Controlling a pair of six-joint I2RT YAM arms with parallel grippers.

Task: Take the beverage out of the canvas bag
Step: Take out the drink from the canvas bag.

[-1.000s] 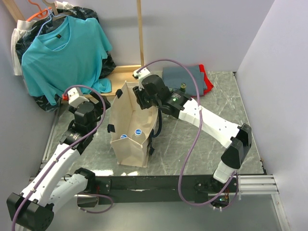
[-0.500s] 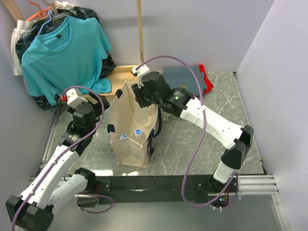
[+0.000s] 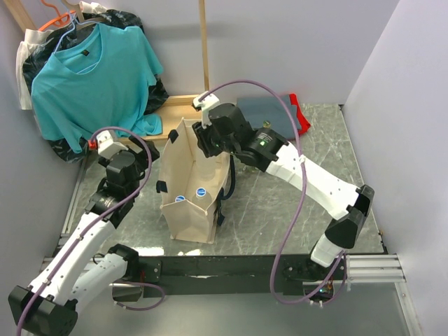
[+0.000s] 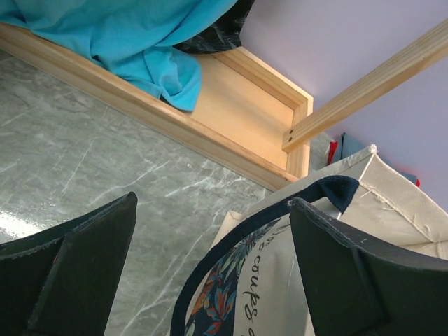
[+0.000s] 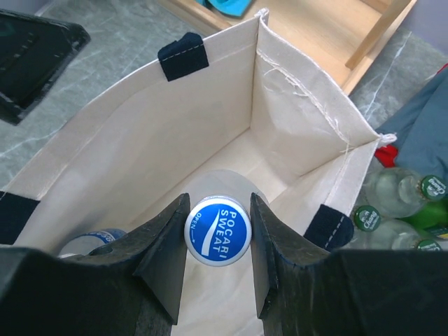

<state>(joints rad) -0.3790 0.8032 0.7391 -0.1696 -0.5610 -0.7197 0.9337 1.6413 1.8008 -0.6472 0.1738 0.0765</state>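
Note:
The beige canvas bag point(image 3: 187, 213) stands open on the table between the arms. In the right wrist view my right gripper point(image 5: 218, 241) is shut on the blue "Pocari Sweat" cap of a beverage bottle point(image 5: 218, 225), above the bag's open inside point(image 5: 140, 126). From above, the right gripper point(image 3: 210, 145) hangs over the bag's far end, and two blue caps point(image 3: 201, 191) show lower inside. My left gripper point(image 4: 213, 269) is open, its fingers point(image 4: 77, 266) standing wide either side of the bag's black handle point(image 4: 231, 238) and printed side. From above it sits left of the bag point(image 3: 133, 166).
A teal T-shirt point(image 3: 91, 70) hangs at the back left over a black plastic bag point(image 3: 31, 66). A wooden frame point(image 3: 203, 49) stands behind the bag. Grey and red cloths point(image 3: 269, 112) lie at the back. Green-capped bottles point(image 5: 399, 192) lie right of the bag.
The right arm's elbow has swung to the right and its wrist has shifted slightly over the bag's far end, still closed on the bottle. The left arm has barely moved.

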